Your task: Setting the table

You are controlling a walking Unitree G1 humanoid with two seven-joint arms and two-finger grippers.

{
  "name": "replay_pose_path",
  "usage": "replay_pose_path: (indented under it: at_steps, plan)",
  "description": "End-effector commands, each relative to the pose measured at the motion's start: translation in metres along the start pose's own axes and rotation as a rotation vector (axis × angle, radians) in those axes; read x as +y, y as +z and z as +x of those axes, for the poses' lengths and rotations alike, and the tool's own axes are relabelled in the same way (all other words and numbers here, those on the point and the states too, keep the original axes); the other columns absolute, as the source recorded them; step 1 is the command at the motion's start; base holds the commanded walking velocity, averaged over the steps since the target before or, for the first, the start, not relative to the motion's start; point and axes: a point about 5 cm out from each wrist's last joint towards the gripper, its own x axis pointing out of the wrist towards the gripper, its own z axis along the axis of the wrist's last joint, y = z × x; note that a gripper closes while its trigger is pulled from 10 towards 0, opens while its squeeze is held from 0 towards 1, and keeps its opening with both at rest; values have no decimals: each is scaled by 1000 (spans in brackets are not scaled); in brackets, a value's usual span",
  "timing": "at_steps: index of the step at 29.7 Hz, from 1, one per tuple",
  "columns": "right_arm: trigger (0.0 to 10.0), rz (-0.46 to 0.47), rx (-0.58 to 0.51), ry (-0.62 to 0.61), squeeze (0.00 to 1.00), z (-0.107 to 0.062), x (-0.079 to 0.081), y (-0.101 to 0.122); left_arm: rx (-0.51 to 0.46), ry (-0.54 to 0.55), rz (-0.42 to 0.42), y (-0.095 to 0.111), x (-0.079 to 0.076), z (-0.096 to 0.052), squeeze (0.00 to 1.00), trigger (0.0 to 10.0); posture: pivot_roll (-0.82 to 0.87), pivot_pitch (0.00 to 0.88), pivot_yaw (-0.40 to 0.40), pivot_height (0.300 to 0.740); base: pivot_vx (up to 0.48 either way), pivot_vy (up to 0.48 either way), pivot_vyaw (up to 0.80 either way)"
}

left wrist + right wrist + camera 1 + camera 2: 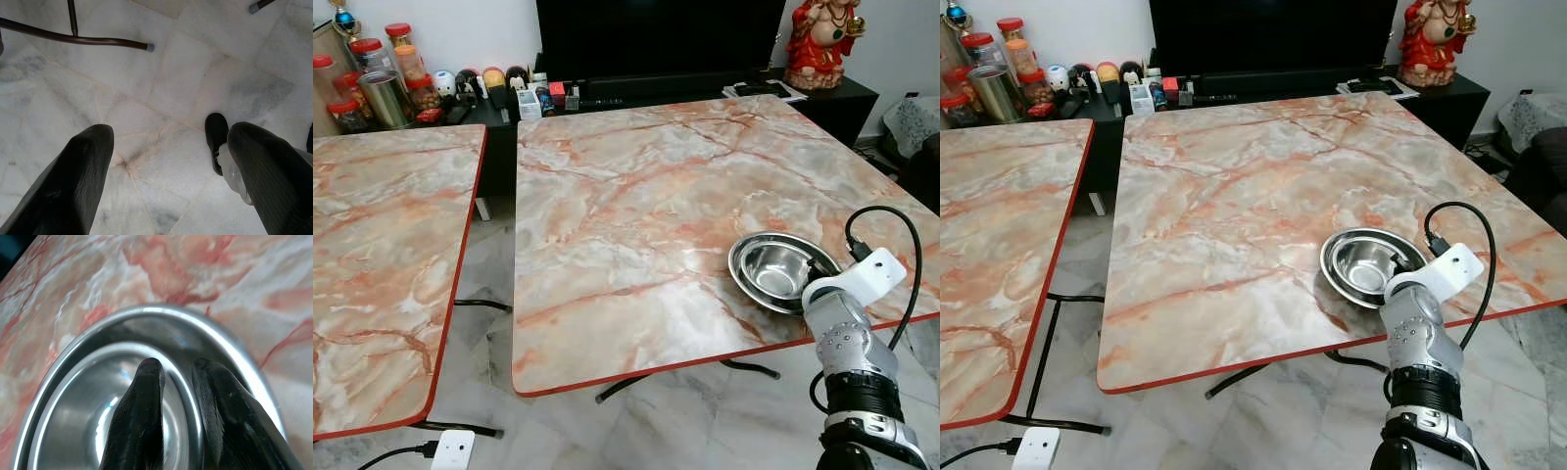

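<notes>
while the right gripper (178, 374) straddles the rim of the inner bowl (781, 269) on the table (636, 225), setting has barely begun — left gripper (168, 147) hangs open.

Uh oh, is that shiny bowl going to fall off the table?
It might. The steel bowl sits in a steel plate near the table's red front edge, so a pull toward the robot could slide both off. The right gripper straddles only the bowl's thin rim, so it may slip or tip when lifted.
</notes>
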Motion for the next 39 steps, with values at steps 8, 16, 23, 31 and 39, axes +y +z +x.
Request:
replay_pose_path:
  at_steps: [8, 16, 23, 31, 39]
  plan:
    - [10000, -63, -74, 0, 0, -4, 5, 15, 22, -2, 2, -4, 1, -1, 0, 10000, -1, 73, -11, 740, 0, 0, 0]
    - [10000, -28, -169, 64, 0, -7, 15, 27, 19, 0, 0, -4, 1, -1, 0, 10000, -4, 72, -11, 740, 0, 0, 0]
    - [10000, -155, -405, 227, 0, -24, 29, 52, 6, 1, -5, -2, 2, -1, 0, 10000, -15, 75, -12, 740, 0, 0, 0]
    - [10000, -387, -521, 380, 0, -35, 36, 38, -13, 37, 0, -1, 3, -1, 0, 10000, -12, 79, -16, 740, 0, 0, 0]
    - [10000, -469, -536, 492, 0, -44, 47, 23, -35, 73, -18, 0, 6, -1, 0, 10000, -10, 80, -17, 740, 0, 0, 0]
